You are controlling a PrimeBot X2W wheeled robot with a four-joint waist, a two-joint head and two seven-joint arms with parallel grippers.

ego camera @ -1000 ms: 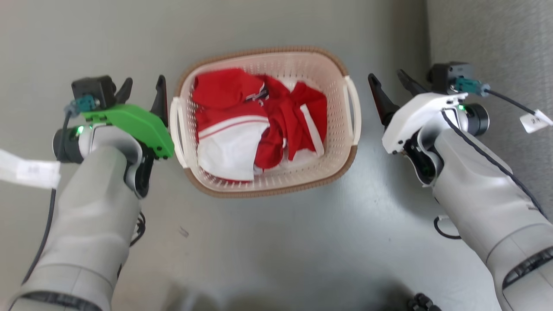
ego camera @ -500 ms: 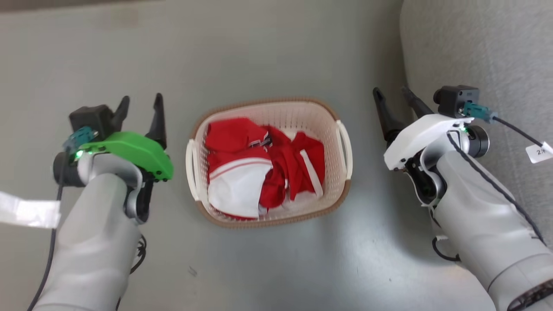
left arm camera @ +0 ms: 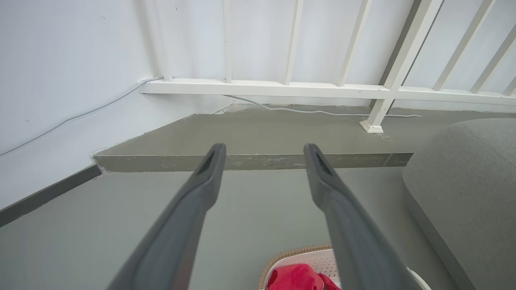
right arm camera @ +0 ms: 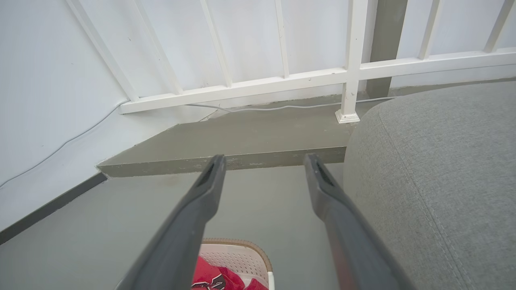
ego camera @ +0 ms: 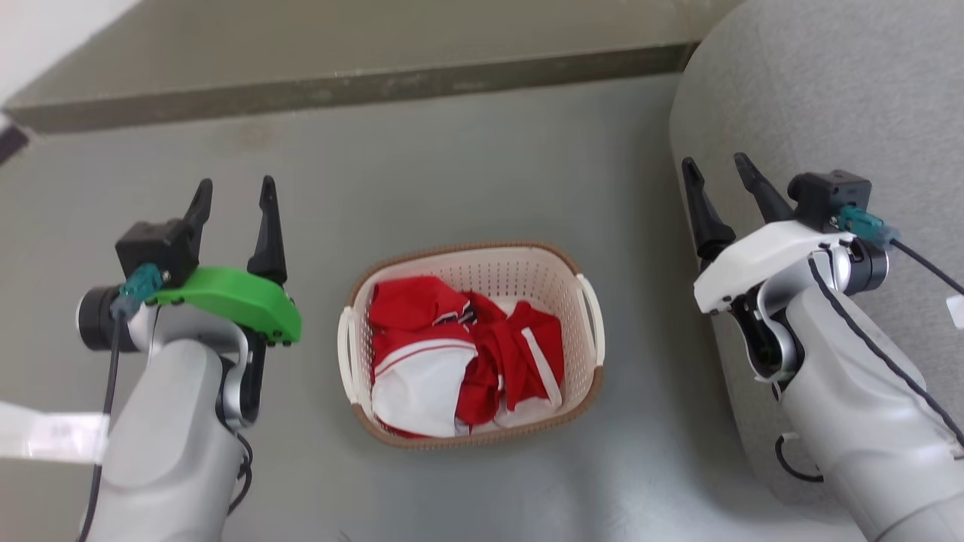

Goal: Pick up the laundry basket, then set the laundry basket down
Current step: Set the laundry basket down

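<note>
Dark grey fingers of my left gripper (ego camera: 236, 184) are spread, the jaws wide and empty, pointing away from me over the grey floor (ego camera: 467, 165). In the left wrist view the same left gripper (left arm camera: 264, 149) frames a low concrete step (left arm camera: 250, 161). My right gripper (ego camera: 714, 159) matches it, jaws wide and holding nothing, its tips over the edge of a grey fabric cushion (ego camera: 828, 90). In the right wrist view the right gripper (right arm camera: 265, 157) has that cushion (right arm camera: 435, 181) just beside its right finger.

A green cover (ego camera: 226, 301) sits behind my left fingers and a white cover (ego camera: 761, 248) behind my right ones.

Between the two arms, apart from both, the laundry basket (ego camera: 482, 272) stands upright on the floor, nearer my body than the fingertips. Its brown rim runs round cream perforated walls, and a white loop handle (ego camera: 346, 354) faces my left arm while the other handle (ego camera: 591, 316) faces my right. Red and white garments (ego camera: 452, 354) lie crumpled inside (the white part toward my near left). Each wrist view catches a corner of the laundry basket (left arm camera: 298, 249) (right arm camera: 238, 251) at its bottom edge.

Beyond the step, a white railing (left arm camera: 282, 86) stands before a white wall (left arm camera: 60, 60), with a pale cable (left arm camera: 314, 112) lying along its foot.
</note>
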